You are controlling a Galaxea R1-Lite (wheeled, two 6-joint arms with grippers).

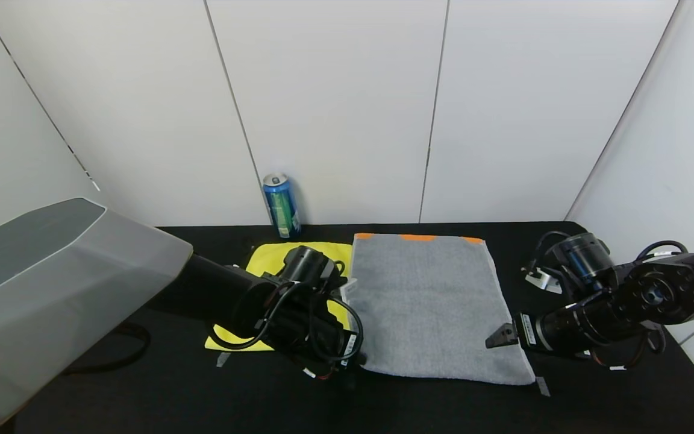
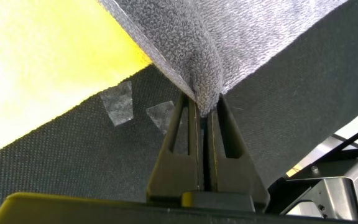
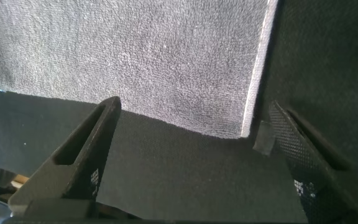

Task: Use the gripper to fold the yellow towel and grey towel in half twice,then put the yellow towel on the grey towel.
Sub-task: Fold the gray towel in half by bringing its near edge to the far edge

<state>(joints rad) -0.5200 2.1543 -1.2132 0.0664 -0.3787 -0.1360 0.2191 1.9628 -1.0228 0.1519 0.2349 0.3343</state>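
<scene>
The grey towel (image 1: 425, 301) lies spread flat mid-table, with orange marks along its far edge. The yellow towel (image 1: 275, 256) lies to its left, largely hidden under my left arm. My left gripper (image 1: 356, 361) is at the grey towel's near-left corner. In the left wrist view this gripper (image 2: 205, 109) is shut on a pinched-up fold of the grey towel (image 2: 204, 56), with the yellow towel (image 2: 36, 68) beside it. My right gripper (image 1: 499, 337) is open just off the grey towel's near-right corner. In the right wrist view its jaws (image 3: 194, 106) stand wide apart before that corner of the grey towel (image 3: 142, 62), holding nothing.
A blue can (image 1: 282, 205) stands upright at the back wall, behind the yellow towel. Bits of clear tape (image 2: 118, 102) mark the black tabletop (image 1: 160, 386); another piece of tape (image 3: 264, 138) sits by the grey towel's near-right corner. White walls close in the back and right.
</scene>
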